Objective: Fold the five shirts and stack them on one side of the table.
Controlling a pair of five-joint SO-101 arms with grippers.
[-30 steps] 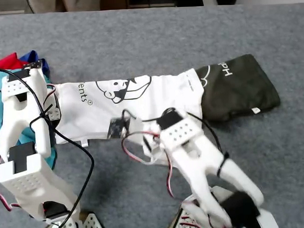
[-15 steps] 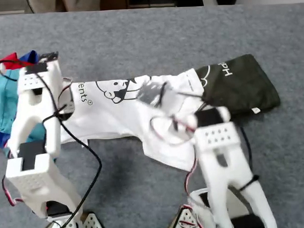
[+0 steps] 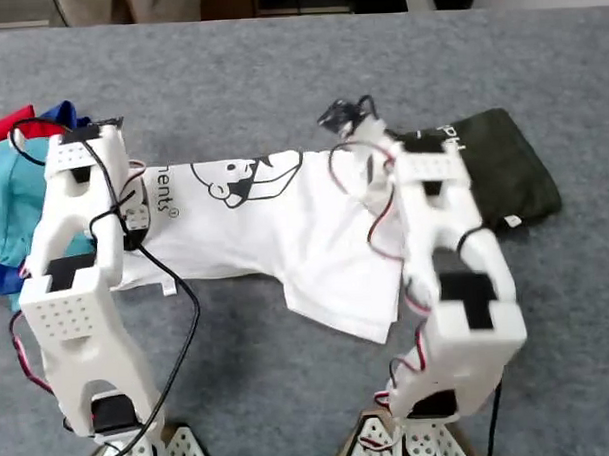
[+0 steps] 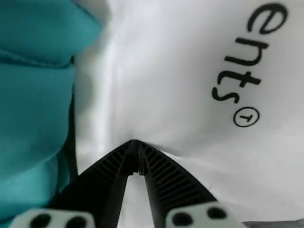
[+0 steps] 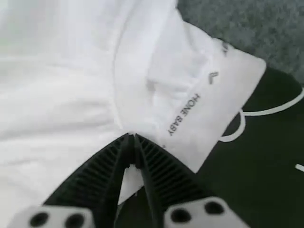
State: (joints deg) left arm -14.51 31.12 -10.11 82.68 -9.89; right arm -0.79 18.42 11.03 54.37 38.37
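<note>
The table point(image 3: 279, 79) is covered in grey, felt-like fabric, matt and coarse, with a speckled nap. The white shirt point(image 3: 285, 229) is thin, soft cloth, matt and smooth, rumpled into shallow folds, with flat black print. The dark shirt point(image 3: 503, 181) is matt cloth with white print. The teal shirt point(image 3: 9, 208), the red cloth point(image 3: 11, 126) and the blue cloth point(image 3: 68, 114) look equally smooth and matt. The left arm point(image 3: 73, 326) and right arm point(image 3: 457, 283) have matt white plastic shells with black plastic blocks. The left gripper point(image 4: 135, 147) and right gripper point(image 5: 129, 140), 2 in all, have matt black plastic fingers point(image 4: 166, 175) with ribbed faces. The cables point(image 3: 177, 312) have a smooth coating.
</note>
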